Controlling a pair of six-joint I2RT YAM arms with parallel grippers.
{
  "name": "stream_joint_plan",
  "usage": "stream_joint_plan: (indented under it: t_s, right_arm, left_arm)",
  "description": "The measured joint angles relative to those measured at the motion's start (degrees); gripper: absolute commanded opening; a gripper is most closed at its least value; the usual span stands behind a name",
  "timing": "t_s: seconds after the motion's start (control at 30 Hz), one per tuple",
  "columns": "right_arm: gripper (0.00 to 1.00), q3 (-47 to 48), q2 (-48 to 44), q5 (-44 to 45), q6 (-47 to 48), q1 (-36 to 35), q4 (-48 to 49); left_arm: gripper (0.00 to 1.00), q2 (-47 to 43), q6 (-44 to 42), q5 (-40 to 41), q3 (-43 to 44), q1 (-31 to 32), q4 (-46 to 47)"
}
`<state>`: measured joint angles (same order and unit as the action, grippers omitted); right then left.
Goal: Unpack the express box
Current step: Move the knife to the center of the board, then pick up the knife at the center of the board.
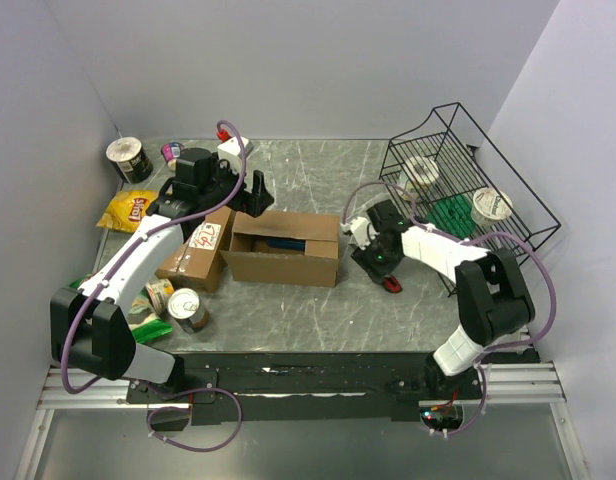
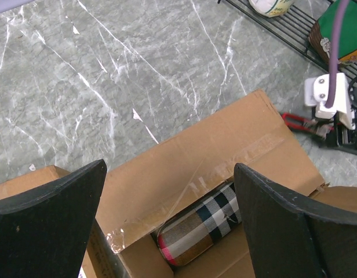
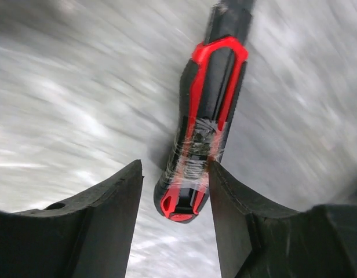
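Cardboard box (image 1: 283,268) holds a plaid cylinder (image 2: 201,227) on veined marble tabletop (image 1: 318,180).

A cutter (image 1: 390,284) lies right of the box (image 1: 286,262), before the wire rack (image 1: 516,202).

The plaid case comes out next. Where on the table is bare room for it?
Free: the near strip between the open box and the table's near edge, and the far stretch behind the box, left of the wire rack. Crowded: the left side, with small box, cans and chips bag; the cutter lies by the right gripper.
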<state>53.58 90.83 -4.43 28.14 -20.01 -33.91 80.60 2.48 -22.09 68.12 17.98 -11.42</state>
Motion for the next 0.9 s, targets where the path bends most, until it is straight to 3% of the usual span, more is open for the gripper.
stream_joint_plan:
  t_s: [0.2, 0.33, 0.47, 0.7, 0.8, 0.87, 0.9]
  right_arm:
    - [0.6, 3.21, -0.07, -5.9, -4.09, 0.22, -1.36]
    - [0.66, -0.52, -10.29, -10.69, -2.21, 4.11, 2.43]
    - [0.65, -2.97, -16.74, -16.28, 0.24, 4.26, 3.56]
    - [0.65, -4.48, -5.77, -18.51, -0.83, 6.54, 5.16]
    - [0.6, -5.2, -3.98, -17.68, -0.17, 8.07, 6.14]
    - [0.44, -5.44, -3.3, -17.53, 0.72, 8.5, 6.38]
    - [0.41, -5.62, -2.75, -17.55, 1.46, 8.52, 6.36]
  left_arm:
    - [0.96, 0.15, -0.57, 0.02, 0.0, 0.0, -0.46]
    - [0.96, 0.15, -0.9, -0.02, 0.0, 0.0, -0.48]
    - [0.96, 0.15, -1.01, -0.15, 0.0, 0.02, -0.48]
    - [0.97, 0.9, -1.9, -1.4, 0.39, 0.11, -0.87]
    - [0.96, 0.9, -2.51, -1.77, 0.39, 0.17, -1.49]
    - [0.96, 0.9, -2.82, -2.08, 0.42, 0.22, -1.81]
    - [0.96, 0.9, -2.89, -2.16, 0.42, 0.24, -1.99]
